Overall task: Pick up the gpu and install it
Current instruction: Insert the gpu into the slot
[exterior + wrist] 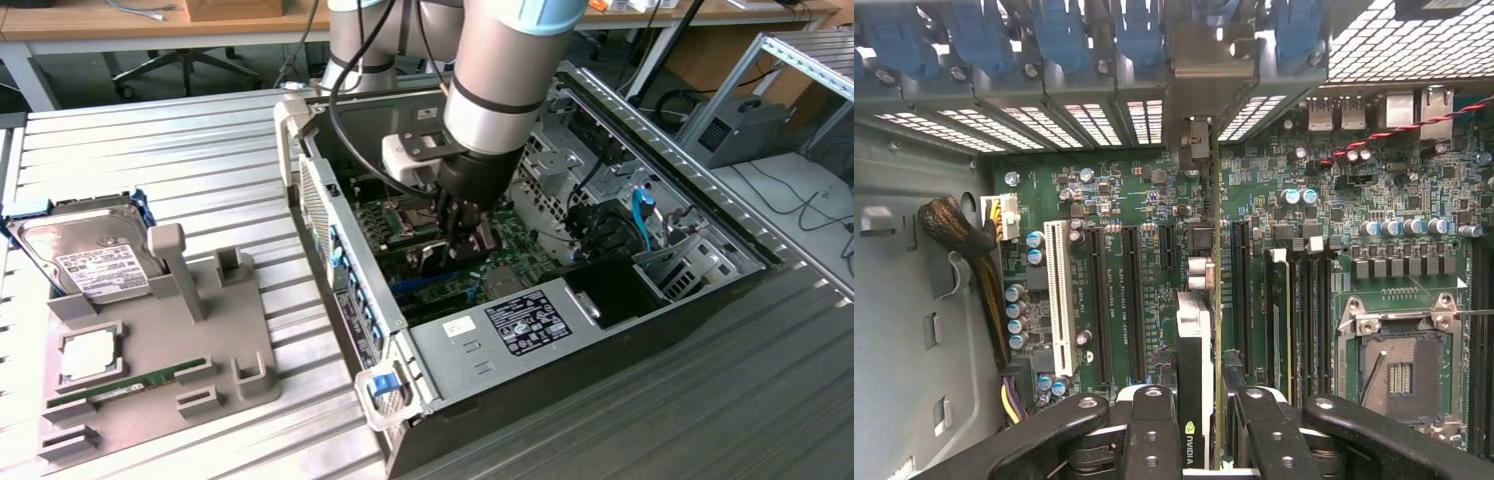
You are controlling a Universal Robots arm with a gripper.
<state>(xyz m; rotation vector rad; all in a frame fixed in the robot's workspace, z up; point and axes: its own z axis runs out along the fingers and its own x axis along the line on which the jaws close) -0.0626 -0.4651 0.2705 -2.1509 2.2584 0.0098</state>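
My gripper (467, 232) is lowered inside the open computer case (441, 360), over the green motherboard (514, 262). It is shut on the gpu (1197, 345), which in the wrist view stands edge-on between the two black fingers (1154, 425), green board on one side and cooler on the other. The card's silver end bracket (1194, 140) reaches to the rear slot openings of the case. The card lies in line with the long black expansion slots (1134, 300). In the exterior view the gpu (451, 258) is a dark shape just under the fingers; whether it sits in a slot I cannot tell.
A grey fixture (200, 330) on the slatted table holds a silver hard drive (87, 258), a processor (87, 355) and a narrow memory stick (127, 382). Inside the case are a white slot (1059, 300), a cable bundle (964, 235), the processor socket (1399, 370) and a labelled power supply (534, 322).
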